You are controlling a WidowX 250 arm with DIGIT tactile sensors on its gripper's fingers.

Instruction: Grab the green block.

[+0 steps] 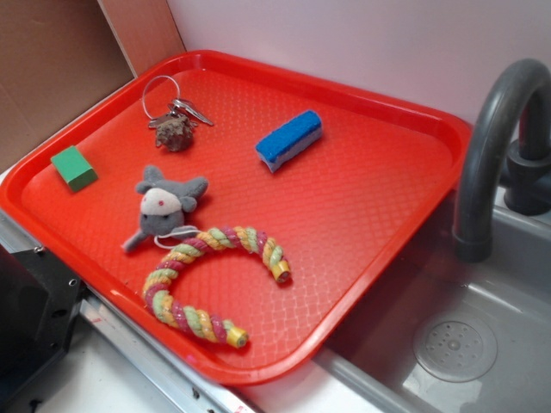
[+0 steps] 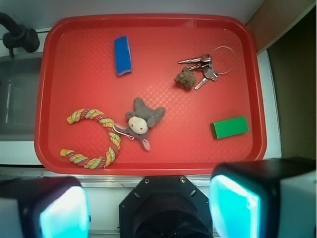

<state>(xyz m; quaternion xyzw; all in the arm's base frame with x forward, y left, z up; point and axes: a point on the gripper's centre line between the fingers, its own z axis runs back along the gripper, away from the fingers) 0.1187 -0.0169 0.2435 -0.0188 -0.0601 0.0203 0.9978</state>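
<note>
Green block (image 2: 229, 127) sits alone near the red tray (image 2: 148, 163) edge, right of the toy mouse (image 2: 141, 121). Hand (image 2: 148, 208) spread wide, pinching nothing.

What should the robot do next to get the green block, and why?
Probably move the gripper toward the green block and lower over it. The jaws look open and high above the tray, and the block lies alone near the tray's edge, apart from the keys.

1 block (image 2: 229, 127), 1 mouse (image 2: 142, 121), 1 sponge (image 2: 123, 55), 1 rope (image 2: 94, 137).
</note>
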